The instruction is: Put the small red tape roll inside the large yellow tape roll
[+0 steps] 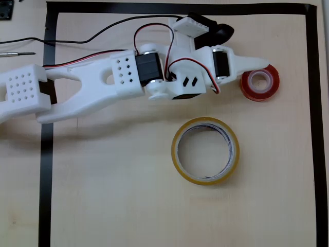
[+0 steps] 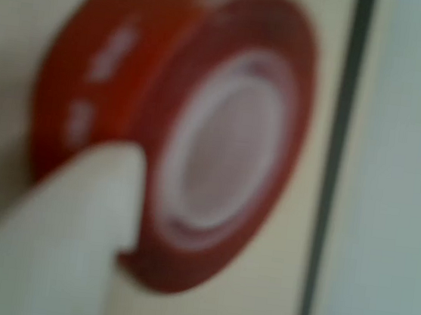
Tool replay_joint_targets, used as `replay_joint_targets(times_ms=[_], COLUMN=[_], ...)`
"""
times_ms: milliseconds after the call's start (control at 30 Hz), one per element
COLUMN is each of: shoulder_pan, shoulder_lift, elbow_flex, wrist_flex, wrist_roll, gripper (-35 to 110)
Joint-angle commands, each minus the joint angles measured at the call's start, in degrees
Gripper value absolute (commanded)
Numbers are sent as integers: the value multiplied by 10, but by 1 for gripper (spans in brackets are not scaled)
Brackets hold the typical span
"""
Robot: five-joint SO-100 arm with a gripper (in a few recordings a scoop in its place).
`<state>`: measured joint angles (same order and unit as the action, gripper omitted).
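The small red tape roll (image 1: 260, 83) lies flat on the wooden table at the right, its white core facing up. In the wrist view the small red tape roll (image 2: 199, 126) is blurred and very close. One white finger (image 2: 82, 219) rests against its outer wall at the lower left. No second finger shows against that finger, in the hole or on the roll's far side. My gripper (image 1: 255, 67) reaches in from the left and overlaps the roll's upper left edge. The large yellow tape roll (image 1: 205, 150) lies flat below and left of the red one, its wide hole empty.
Black tape (image 1: 311, 123) marks a rectangular border on the table; its right strip (image 2: 334, 172) runs just beyond the red roll. My white arm (image 1: 103, 82) spans the upper left with its cables. A thin tool (image 1: 15, 53) lies outside the border at the left.
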<state>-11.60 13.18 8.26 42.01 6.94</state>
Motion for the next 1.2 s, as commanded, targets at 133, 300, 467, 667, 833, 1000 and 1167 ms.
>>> replay_joint_targets(times_ms=[133, 300, 467, 667, 833, 1000, 1167], shoulder_pan=[4, -12, -13, -9, 3, 24, 33], shoulder_lift=[76, 96, 101, 95, 91, 60, 58], elbow_flex=[-9, -62, -57, -37, -6, 6, 7], wrist_flex=[50, 115, 42, -40, -102, -122, -81], wrist_roll=[34, 33, 14, -31, -51, -63, -55], gripper=[24, 26, 26, 25, 23, 23, 23])
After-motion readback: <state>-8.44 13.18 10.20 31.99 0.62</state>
